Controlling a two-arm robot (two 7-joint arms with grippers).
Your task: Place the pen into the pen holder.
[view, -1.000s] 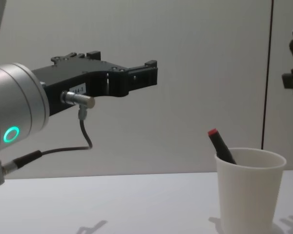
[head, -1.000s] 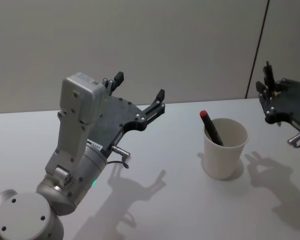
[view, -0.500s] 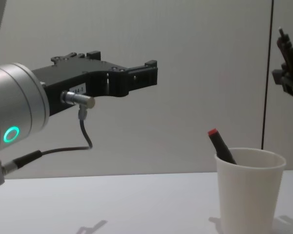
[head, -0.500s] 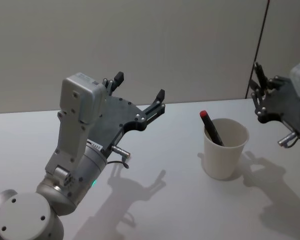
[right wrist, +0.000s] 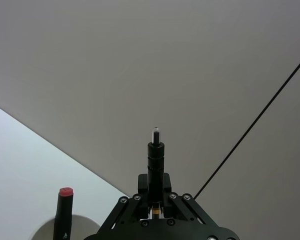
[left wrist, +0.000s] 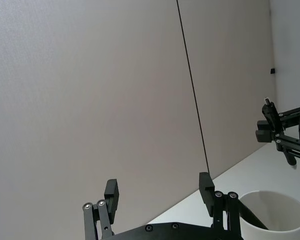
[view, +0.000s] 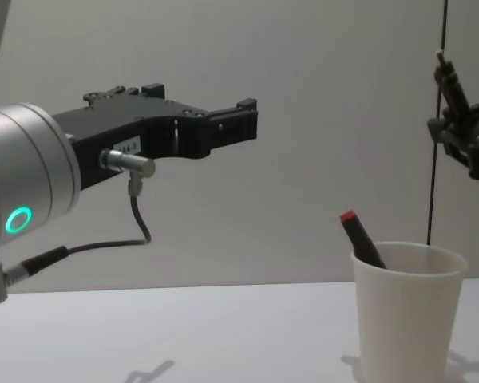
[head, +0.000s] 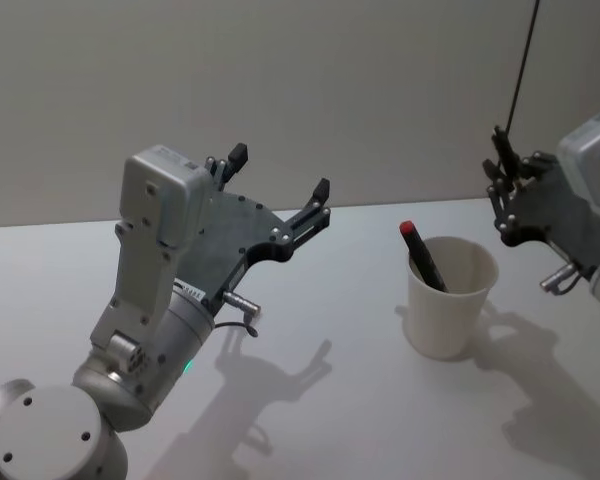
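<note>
Pen upright, pinched in right end effector above-right of pen holder; left end effector raised, spread wide.

I see my left arm's rounded silver-grey metal wrist housing with a glowing green ring light. A boxy pale grey camera module sits on it. The flat black left gripper shows silver screws, a small white label and a thin dark cable from a silver plug. The black right gripper has the same linkage bars.
</note>
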